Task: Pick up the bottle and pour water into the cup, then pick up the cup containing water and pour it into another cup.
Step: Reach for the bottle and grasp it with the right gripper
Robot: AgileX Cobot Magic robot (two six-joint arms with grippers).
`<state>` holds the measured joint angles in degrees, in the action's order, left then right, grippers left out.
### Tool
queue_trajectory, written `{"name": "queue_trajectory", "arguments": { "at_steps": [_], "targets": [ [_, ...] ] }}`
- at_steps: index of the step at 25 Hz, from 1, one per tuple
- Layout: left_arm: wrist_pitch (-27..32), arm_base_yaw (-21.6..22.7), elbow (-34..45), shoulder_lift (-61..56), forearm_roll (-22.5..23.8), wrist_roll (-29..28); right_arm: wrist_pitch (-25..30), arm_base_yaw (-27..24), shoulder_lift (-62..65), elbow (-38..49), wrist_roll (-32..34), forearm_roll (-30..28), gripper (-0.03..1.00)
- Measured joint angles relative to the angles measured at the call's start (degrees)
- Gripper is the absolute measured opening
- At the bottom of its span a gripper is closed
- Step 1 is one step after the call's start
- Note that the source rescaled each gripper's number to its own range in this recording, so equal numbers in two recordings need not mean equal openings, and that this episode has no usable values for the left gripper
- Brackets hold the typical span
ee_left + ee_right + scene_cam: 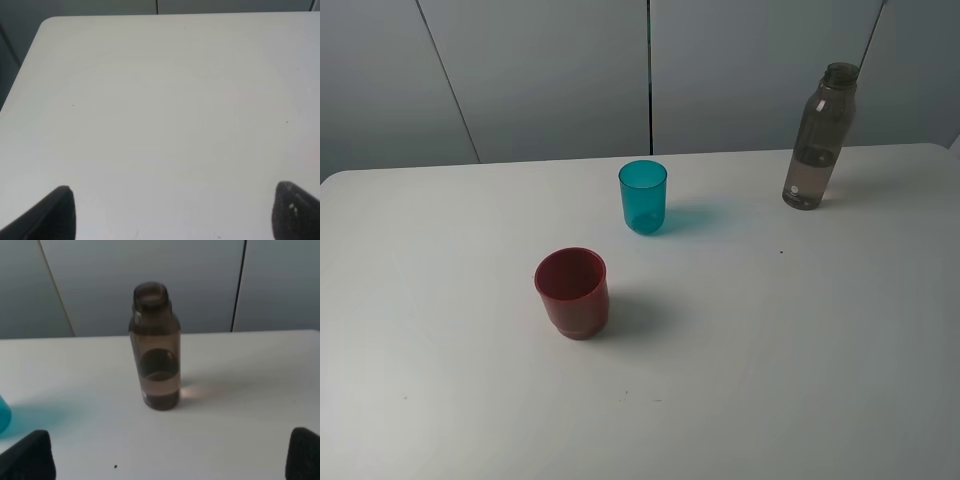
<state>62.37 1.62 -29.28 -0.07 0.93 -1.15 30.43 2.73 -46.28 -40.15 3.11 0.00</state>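
Teal cup [643, 196] set upright on table [800, 360], bottle [820, 135] stood well right of it, red cup [572, 292] placed near its front-left, left gripper [175, 212] and right gripper [169, 455] spread wide, nothing gripped.

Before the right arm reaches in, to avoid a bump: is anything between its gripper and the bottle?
Nothing visible: only bare table lies between the open right gripper and the bottle; the teal cup stands aside.

Bottle [818, 140], teal cup [643, 197], red cup [572, 293] upright, apart.
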Motion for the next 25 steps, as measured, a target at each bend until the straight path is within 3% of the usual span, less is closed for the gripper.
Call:
{"name": "queue_trajectory", "arguments": {
  "at_steps": [7,15,21,25],
  "targets": [
    [0.0,0.0,0.0,0.0,0.0,0.0,-6.64,2.07,-18.46,1.88,-0.73,2.68,1.0],
    [0.0,0.0,0.0,0.0,0.0,0.0,-34.76,5.4,-34.65,10.72,-0.73,3.14,1.0],
    [0.0,0.0,0.0,0.0,0.0,0.0,-45.99,5.66,-47.23,11.34,-0.73,3.57,1.0],
    [0.0,0.0,0.0,0.0,0.0,0.0,-57.65,5.77,-54.2,11.34,-0.73,3.57,1.0]
  ]
}}
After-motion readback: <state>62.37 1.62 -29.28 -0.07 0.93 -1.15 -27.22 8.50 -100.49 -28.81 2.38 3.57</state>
